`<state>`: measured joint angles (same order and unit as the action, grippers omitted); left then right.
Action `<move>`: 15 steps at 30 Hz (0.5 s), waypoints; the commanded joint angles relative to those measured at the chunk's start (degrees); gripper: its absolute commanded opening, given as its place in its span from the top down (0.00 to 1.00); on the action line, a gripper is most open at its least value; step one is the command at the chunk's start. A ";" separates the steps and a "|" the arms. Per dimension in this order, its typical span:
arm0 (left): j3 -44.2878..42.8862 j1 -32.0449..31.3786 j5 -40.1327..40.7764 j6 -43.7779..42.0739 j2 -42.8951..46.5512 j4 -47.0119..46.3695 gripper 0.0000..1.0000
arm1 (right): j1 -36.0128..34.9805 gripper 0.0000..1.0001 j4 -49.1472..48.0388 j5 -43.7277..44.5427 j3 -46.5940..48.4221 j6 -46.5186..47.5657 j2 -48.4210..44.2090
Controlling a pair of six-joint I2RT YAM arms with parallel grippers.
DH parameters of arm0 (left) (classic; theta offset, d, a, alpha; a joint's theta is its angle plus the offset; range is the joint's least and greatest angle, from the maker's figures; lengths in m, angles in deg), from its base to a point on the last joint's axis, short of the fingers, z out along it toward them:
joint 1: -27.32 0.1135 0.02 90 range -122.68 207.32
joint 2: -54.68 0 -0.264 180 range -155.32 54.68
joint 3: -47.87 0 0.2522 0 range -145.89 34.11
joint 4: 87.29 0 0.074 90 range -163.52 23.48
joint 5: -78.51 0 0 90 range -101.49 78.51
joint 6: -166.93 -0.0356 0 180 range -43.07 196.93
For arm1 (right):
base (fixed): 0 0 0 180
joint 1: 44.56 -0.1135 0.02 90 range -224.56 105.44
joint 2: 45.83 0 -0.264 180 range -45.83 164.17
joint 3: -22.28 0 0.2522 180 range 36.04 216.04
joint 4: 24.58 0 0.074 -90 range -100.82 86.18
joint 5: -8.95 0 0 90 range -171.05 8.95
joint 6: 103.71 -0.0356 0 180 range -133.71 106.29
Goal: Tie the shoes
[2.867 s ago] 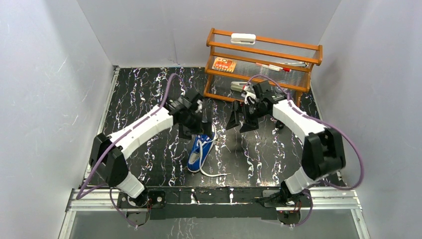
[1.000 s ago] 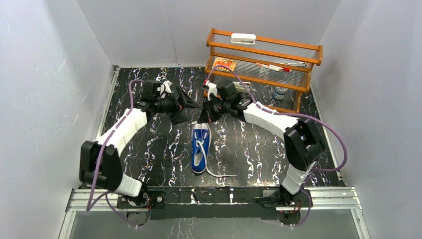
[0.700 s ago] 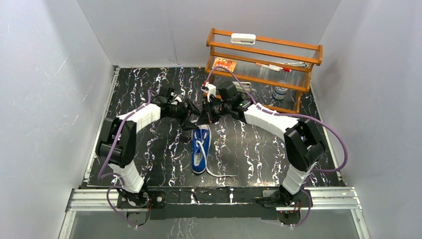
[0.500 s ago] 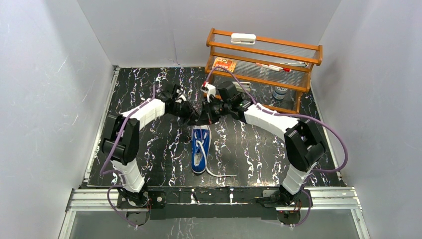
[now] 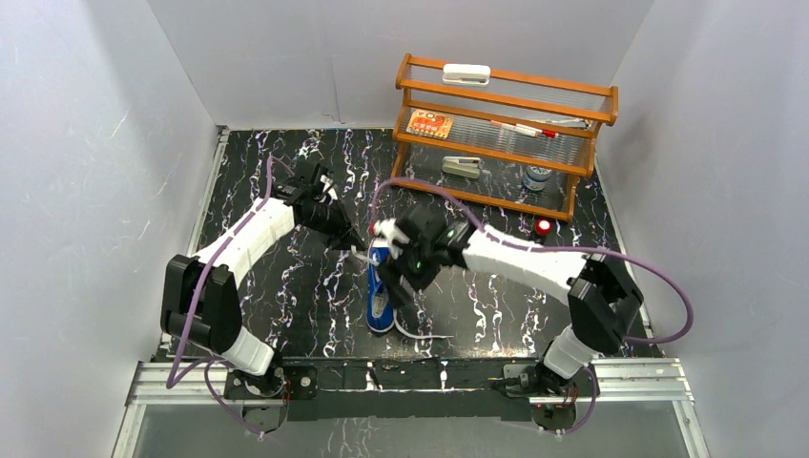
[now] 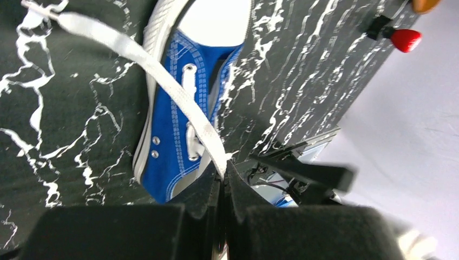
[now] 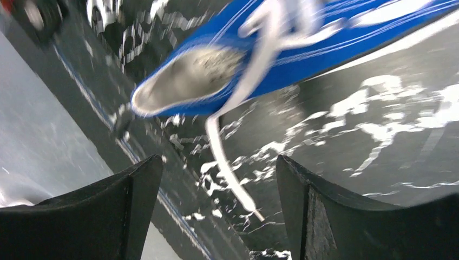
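The blue shoe [image 5: 383,303] with its white toe cap lies in the middle of the black marbled table [image 5: 286,277], toe pointing away from the arm bases. My left gripper [image 5: 349,240] is just left of the toe and shut on one white lace [image 6: 162,76], which runs taut from the eyelets into the closed jaws. In the left wrist view the shoe [image 6: 173,124] lies beyond the pinched tips of the left gripper [image 6: 223,174]. My right gripper [image 5: 399,281] hovers over the shoe's middle, open and holding nothing. Below it, the other lace [image 7: 224,157] trails loose on the table beside the blurred shoe [image 7: 281,59].
A wooden rack [image 5: 506,105] stands at the back right with a white stapler-like item [image 5: 463,165] on top and a small jar [image 5: 536,176] on its lowest shelf. A red-capped object [image 5: 544,227] sits on the table behind the right arm. Grey walls close in on three sides.
The left gripper shut on the lace near the toe and drew back to the left. The right gripper opened, let the lace go and swung toward the near side over the shoe.
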<state>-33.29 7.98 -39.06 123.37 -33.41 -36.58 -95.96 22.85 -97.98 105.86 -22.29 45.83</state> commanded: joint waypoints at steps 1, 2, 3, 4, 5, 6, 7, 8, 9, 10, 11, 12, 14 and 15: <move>1.00 0.08 1.78 -0.61 2.03 3.58 1.00 | -10.02 0.15 5.24 8.94 -4.76 3.04 -1.09; 0.96 0.07 1.44 -0.44 1.98 3.52 1.00 | -11.57 0.15 4.84 10.80 -5.60 2.89 -0.50; 1.02 0.08 1.13 -0.28 1.78 3.50 1.00 | -12.96 0.15 4.14 12.21 -6.28 3.07 -0.05; 0.98 0.08 0.59 -0.15 1.37 3.36 1.00 | -14.03 0.15 3.66 13.62 -6.77 3.42 0.62; 0.97 0.08 0.23 -0.09 0.96 3.25 1.00 | -14.97 0.15 3.13 14.97 -6.97 3.85 1.67; 0.90 0.07 0.15 -0.10 0.65 3.36 1.00 | -15.82 0.16 2.67 16.21 -7.01 4.41 2.55; 0.77 0.08 0.26 -0.11 0.49 3.45 1.00 | -16.63 0.17 2.27 19.71 -6.98 4.56 3.50; 0.74 0.08 0.44 0.15 0.54 3.47 1.00 | -17.31 0.19 1.70 22.11 -6.96 4.42 4.32; 0.74 0.06 0.79 0.36 0.67 3.48 1.00 | -17.72 0.22 1.18 23.97 -6.91 4.26 5.17; 0.73 0.08 1.08 0.47 0.87 3.61 1.00 | -17.95 0.26 0.41 25.25 -6.86 3.81 5.82; 0.97 0.06 1.24 0.78 1.30 3.91 1.00 | -18.51 0.33 -1.86 24.75 -7.40 3.49 6.07; 1.30 0.08 1.26 0.87 1.63 3.91 1.00 | -18.96 0.36 -3.38 24.14 -8.00 3.38 5.70; 2.15 0.04 1.43 1.08 2.29 3.92 1.00 | -19.74 0.37 -6.64 22.01 -9.88 2.80 3.85; 2.38 0.02 1.62 1.05 2.51 4.02 1.00 | -20.06 0.37 -7.75 21.34 -10.81 2.32 3.01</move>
<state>-32.02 7.98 -37.53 123.85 -33.30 -34.46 -114.39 22.07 -77.09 97.45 -19.18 51.93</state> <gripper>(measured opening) 0.007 0.634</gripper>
